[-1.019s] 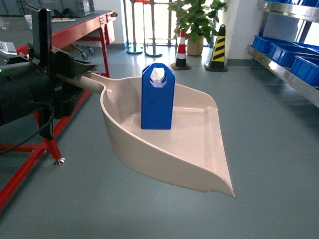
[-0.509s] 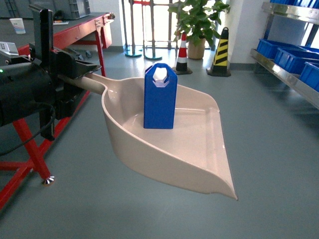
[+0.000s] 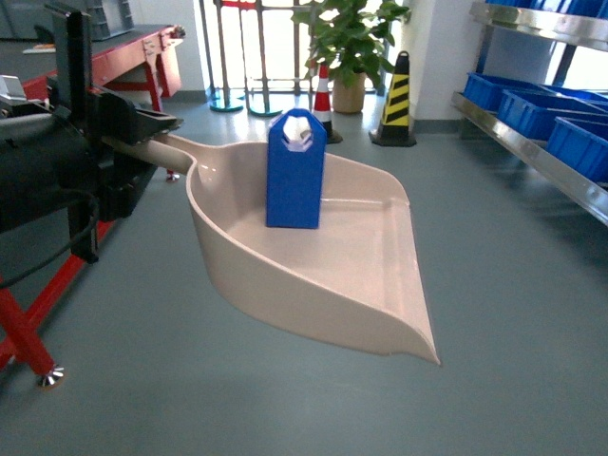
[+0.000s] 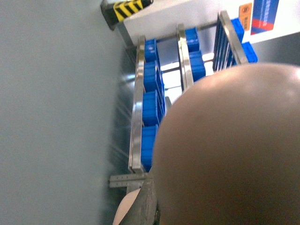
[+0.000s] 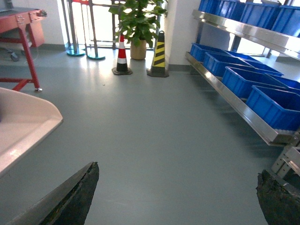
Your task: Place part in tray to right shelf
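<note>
The tray [image 3: 313,275] is being held by its handle in the clamped left pincer [image 3: 142,128], above the floor. The part [image 3: 295,171] is being carried upright in the tray, apart from that pincer. The right pincer [image 5: 178,197] is being kept spread apart, away from the right shelf [image 5: 243,105].

text: none readable | orange label [image 4: 245,9] and blue sign [image 4: 265,15] on wall: too blurred to read
</note>
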